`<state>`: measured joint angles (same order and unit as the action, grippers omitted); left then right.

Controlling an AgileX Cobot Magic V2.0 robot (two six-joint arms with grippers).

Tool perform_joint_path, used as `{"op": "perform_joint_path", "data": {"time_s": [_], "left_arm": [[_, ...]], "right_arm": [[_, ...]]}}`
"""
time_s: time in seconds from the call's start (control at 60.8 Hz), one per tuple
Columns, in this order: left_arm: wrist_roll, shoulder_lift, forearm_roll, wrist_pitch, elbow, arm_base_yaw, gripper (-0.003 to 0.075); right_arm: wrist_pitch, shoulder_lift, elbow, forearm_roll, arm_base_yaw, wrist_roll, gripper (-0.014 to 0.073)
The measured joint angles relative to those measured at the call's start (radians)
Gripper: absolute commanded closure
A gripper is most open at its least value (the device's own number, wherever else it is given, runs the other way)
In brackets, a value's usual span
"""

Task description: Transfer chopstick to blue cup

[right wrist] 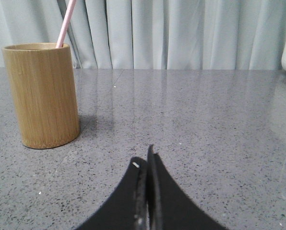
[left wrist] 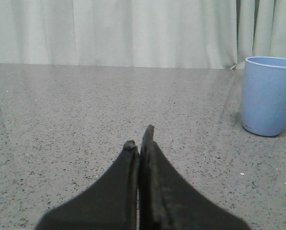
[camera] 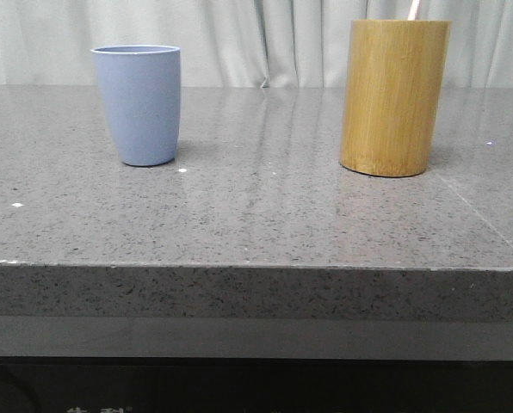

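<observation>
On grey speckled stone table (camera: 256,215), before pale curtains (camera: 265,39).

The blue cup (camera: 139,105) is a matte light blue-lavender. The bamboo holder (camera: 392,97) is honey-yellow with fine vertical grain. The chopstick (right wrist: 65,23) is pale pink. The bench (camera: 256,215) is grey stone speckled with dark and white flecks. The curtain (camera: 256,39) is pale greenish-white. Both the left gripper (left wrist: 140,141) and right gripper (right wrist: 144,160) are black.

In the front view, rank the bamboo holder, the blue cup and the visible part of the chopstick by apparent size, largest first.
1. Bamboo holder, taller and wider.
2. Blue cup.
3. Chopstick: just a short tip shows above the holder's rim, cut by the frame edge.
</observation>
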<state>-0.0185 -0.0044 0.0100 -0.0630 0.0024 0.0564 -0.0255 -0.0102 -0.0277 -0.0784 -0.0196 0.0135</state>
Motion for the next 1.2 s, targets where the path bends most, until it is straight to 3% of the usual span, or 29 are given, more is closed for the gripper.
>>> {"op": "perform_joint_path", "data": {"time_s": [0.97, 1.201], "left_arm": [[0.0, 0.0, -0.03, 0.025, -0.009, 0.0, 0.0739], [0.0, 0.002, -0.041, -0.077, -0.221, 0.0, 0.0739]], "right_arm": [[0.012, 0.0, 0.0, -0.005, 0.0, 0.0, 0.0662], [-0.113, 0.0, 0.169, -0.019, 0.0, 0.0, 0.0662]]}}
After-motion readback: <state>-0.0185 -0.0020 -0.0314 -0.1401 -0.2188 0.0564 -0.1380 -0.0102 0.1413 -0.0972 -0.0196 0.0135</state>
